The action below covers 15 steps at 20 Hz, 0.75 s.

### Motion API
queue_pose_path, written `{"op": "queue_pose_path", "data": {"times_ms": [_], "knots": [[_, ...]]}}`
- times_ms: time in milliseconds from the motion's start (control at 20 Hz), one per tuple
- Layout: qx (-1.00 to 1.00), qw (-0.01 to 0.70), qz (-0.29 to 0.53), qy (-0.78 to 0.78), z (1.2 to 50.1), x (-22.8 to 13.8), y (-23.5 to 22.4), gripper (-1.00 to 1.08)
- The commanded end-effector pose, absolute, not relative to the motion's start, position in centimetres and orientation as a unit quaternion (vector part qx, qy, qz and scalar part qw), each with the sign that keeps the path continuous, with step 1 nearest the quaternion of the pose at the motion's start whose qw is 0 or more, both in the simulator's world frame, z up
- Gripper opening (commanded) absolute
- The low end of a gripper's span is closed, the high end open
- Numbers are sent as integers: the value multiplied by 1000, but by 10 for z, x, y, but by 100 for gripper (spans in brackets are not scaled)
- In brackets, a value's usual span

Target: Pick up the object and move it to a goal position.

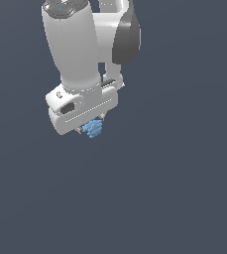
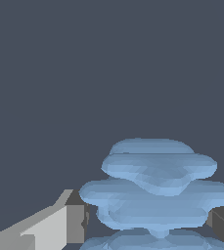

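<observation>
The object (image 1: 92, 129) is a tiny light-blue ribbed lump, like stacked thin fins. It sticks out just under the white hand of my arm in the exterior view. My gripper (image 1: 91, 127) is shut on it, and its fingers are mostly hidden behind the hand's body. In the wrist view the object (image 2: 155, 195) fills the space between the two grey finger pads (image 2: 75, 223), which press on it from both sides. My gripper (image 2: 150, 224) holds it against a plain dark background.
The white arm (image 1: 78, 44) with its dark grey joint cover (image 1: 126, 37) comes down from the top of the exterior view. Only a flat dark blue-grey background shows around it.
</observation>
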State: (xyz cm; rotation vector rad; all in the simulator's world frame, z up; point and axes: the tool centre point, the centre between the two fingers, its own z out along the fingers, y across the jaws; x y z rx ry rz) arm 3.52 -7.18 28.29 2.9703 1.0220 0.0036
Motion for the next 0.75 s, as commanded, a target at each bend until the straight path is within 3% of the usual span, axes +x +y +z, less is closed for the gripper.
{"op": "queue_pose_path", "data": {"times_ms": [0, 700], "knots": [[946, 0, 0, 325, 300, 40, -71, -100], [946, 0, 0, 325, 337, 53, -68, -100]]}}
